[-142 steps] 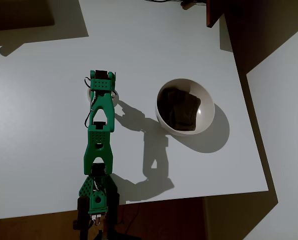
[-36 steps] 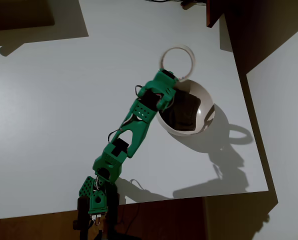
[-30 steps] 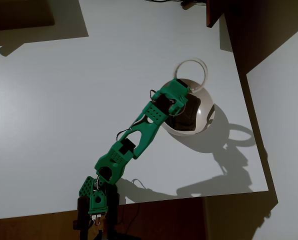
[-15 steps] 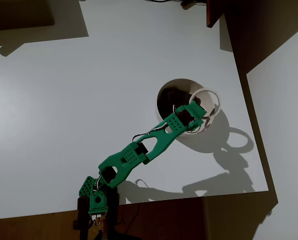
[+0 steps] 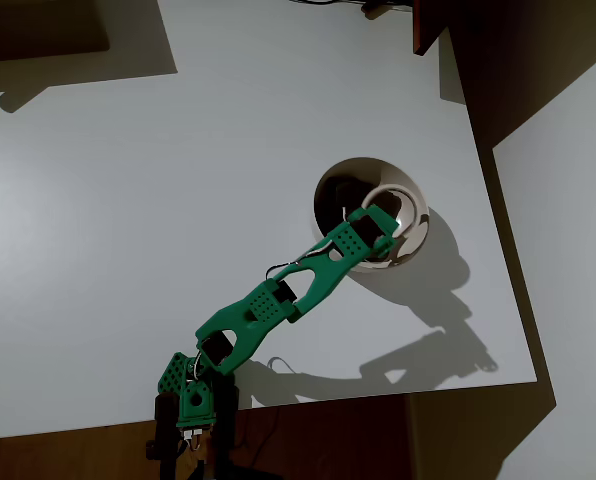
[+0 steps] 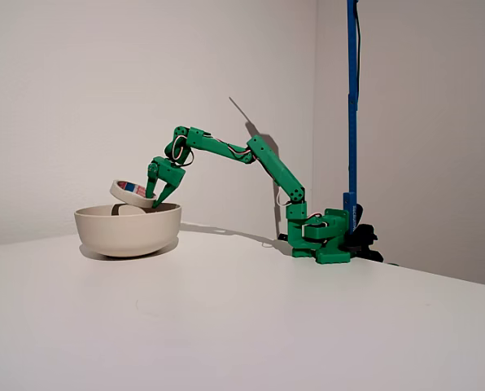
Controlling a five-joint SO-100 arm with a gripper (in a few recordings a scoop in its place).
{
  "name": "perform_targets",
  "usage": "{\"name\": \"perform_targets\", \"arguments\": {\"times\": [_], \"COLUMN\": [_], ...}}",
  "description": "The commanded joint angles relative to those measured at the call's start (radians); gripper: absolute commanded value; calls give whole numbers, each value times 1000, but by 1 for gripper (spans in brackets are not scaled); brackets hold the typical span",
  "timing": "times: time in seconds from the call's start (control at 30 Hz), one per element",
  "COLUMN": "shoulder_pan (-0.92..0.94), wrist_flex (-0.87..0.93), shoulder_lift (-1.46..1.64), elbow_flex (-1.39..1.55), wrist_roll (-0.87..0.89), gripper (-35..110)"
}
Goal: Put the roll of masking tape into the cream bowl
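The cream bowl [image 5: 324, 192] stands right of centre on the white table; in the fixed view the bowl [image 6: 127, 233] is at the left. The roll of masking tape [image 5: 377, 188] is a cream ring hanging tilted over the bowl's inside. In the fixed view the tape [image 6: 132, 192] sits just above the rim, with its lower edge dipping toward the opening. My green gripper [image 5: 385, 221] is shut on the ring's edge. From the side, the gripper [image 6: 155, 200] reaches down from the right over the bowl.
The arm's base [image 5: 192, 398] sits at the table's near edge [image 5: 378, 396]. A dark brown object [image 5: 430, 24] overhangs the far right corner. A blue pole [image 6: 352, 106] rises behind the base. Open white tabletop lies left of the bowl.
The arm swung from the table's left side toward the right, carrying the tape past the bowl's far rim. It then drew back and lowered the tape over the bowl's inside.
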Motion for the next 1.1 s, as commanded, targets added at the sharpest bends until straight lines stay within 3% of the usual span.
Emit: {"name": "perform_targets", "arguments": {"times": [0.0, 0.2, 0.37, 0.53, 0.77, 0.87, 1.07], "shoulder_pan": [-35, -72, -63, -54, -43, -38, -55], "wrist_flex": [5, 28, 37, 17, -26, -41, -57], "shoulder_lift": [80, 77, 71, 67, 84, 104, 172], "elbow_flex": [-81, -81, -81, -81, -81, -81, -81], "wrist_roll": [8, 28, 43, 54, 64, 84, 114], "gripper": [-8, -8, 13, 14, 11, -8, -8]}}
